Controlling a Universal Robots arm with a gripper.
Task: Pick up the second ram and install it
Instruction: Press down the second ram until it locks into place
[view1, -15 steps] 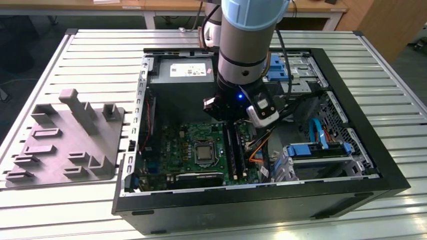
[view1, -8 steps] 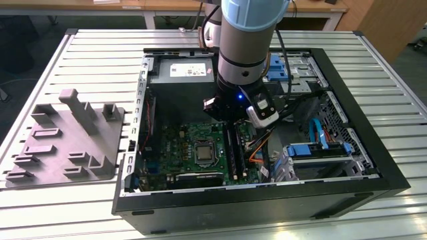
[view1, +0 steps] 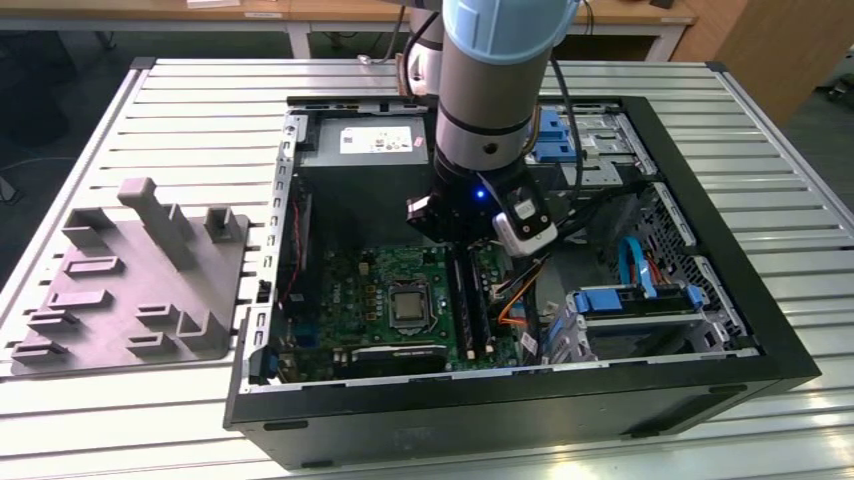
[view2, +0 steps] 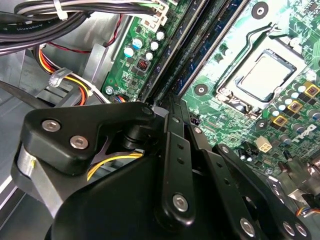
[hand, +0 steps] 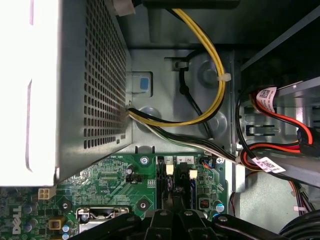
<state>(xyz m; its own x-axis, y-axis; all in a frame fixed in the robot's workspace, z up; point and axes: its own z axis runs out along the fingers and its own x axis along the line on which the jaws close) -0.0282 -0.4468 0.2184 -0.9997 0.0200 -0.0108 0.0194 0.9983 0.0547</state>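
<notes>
My gripper (view1: 461, 245) is down inside the open computer case (view1: 694, 350), over the black memory slots (view1: 463, 300) of the green motherboard (view1: 360, 285). In both wrist views the fingertips (view2: 171, 102) are pinched close together right above the slots (hand: 172, 182). The second ram (view2: 198, 51) appears edge-on as a thin blue-green strip running from the fingertips along a slot. I cannot tell how deep it sits. The CPU socket (view2: 265, 75) lies just beside the slots.
The power supply (hand: 75, 85) with yellow and black cables (hand: 212, 75) stands at the case's back. Blue drive caddies (view1: 641, 300) and orange cables sit on the exterior view's right. A grey plastic fixture (view1: 134, 270) rests on the slatted table at the exterior view's left.
</notes>
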